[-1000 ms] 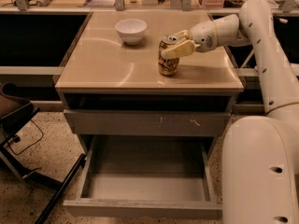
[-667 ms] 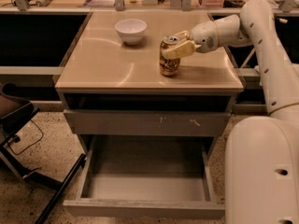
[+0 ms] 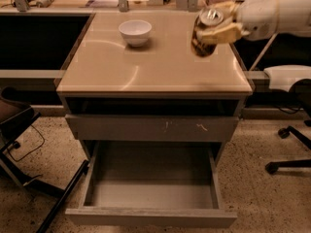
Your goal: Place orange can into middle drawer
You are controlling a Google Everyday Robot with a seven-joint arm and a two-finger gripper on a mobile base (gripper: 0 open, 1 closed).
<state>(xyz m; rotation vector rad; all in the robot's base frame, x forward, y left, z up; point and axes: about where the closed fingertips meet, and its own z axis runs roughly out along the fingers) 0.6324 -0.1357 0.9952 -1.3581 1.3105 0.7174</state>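
Camera view: my claw [image 3: 215,31] reaches in from the upper right on a white arm and is clenched around the orange can [image 3: 202,39], gripping it near its silver top. The can is tilted, top leaning towards the arm, and it appears to hang well clear of the beige worktop [image 3: 146,74], above the right rear corner. A white bowl [image 3: 135,32] sits upright on the worktop, well apart to the left of the can.

Below the worktop is a dark gap, then a shut grey drawer front with pale scratch marks [image 3: 155,128]. Beneath that, the middle drawer [image 3: 150,218] stands pulled out towards the camera, its smooth grey inside bare.

I judge the step in hand to be the carry: the can is grasped, but it is not yet over the drawer. The next move calls for bringing the can forward past the worktop's front edge, then down into the open drawer. It should be set level before I let go.
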